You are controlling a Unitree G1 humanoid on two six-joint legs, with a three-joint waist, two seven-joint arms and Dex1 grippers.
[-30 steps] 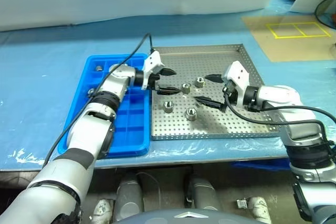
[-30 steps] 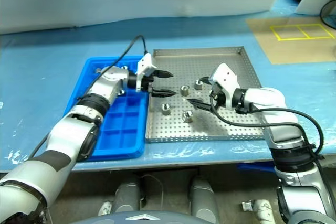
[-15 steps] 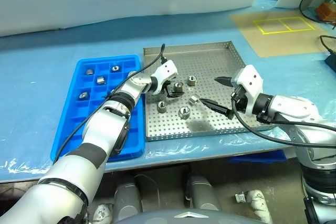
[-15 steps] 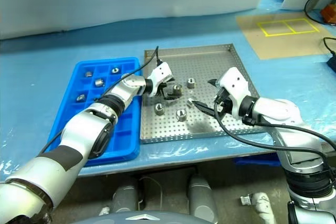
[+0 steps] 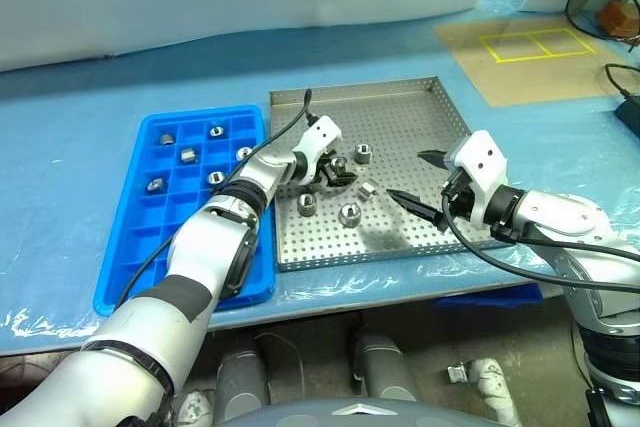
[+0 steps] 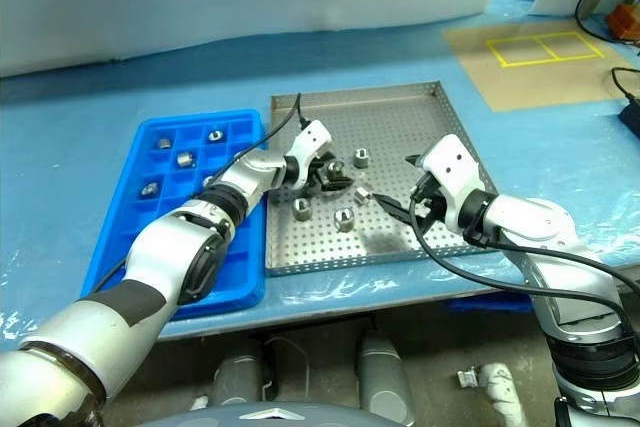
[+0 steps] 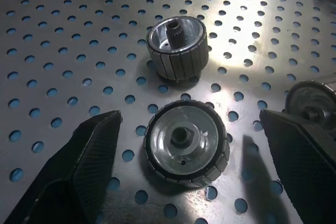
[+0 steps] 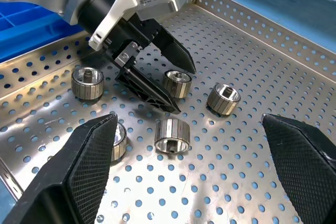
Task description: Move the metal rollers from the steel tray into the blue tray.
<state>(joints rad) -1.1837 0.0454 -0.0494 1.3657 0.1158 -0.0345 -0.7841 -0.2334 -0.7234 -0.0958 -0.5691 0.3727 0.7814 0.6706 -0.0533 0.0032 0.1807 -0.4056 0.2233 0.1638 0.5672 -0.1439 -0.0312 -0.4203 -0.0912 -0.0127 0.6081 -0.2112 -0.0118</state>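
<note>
While the left gripper (image 5: 338,171) is straddling one of the metal rollers (image 7: 187,143) on the steel tray (image 5: 420,107) with fingers apart, it should be closing squarely before carrying to the blue tray (image 5: 140,247); the right gripper (image 5: 425,187) is hovering wide open.

No readable text, labels, brands or numbers on anything in view. Clearest marking: a yellow outline of two side-by-side boxes on the brown mat (image 5: 530,57), which lies beyond the far right corner of the steel tray (image 5: 400,97). No lettering inside or beside the boxes.
</note>
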